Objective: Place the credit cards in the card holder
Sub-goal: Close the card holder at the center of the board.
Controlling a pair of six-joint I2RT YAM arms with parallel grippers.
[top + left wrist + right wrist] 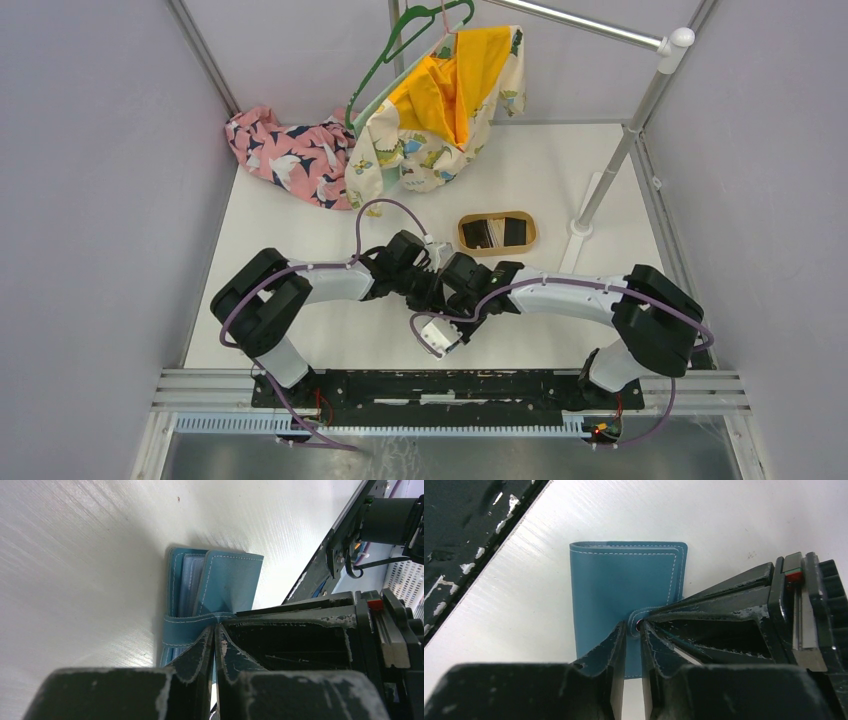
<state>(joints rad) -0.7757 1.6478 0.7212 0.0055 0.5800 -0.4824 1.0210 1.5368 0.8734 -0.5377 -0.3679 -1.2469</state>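
Top external: card holder (624,585) hidden beneath left gripper (428,278), right gripper (452,290).

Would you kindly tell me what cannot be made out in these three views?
Top view: the card holder is hidden beneath the meeting arms.
Top view: the credit cards in the tray are too small to count.
Left wrist view: the left fingers and the flap hide whether cards are inside.
Right wrist view: the right fingers cover the holder's near edge.
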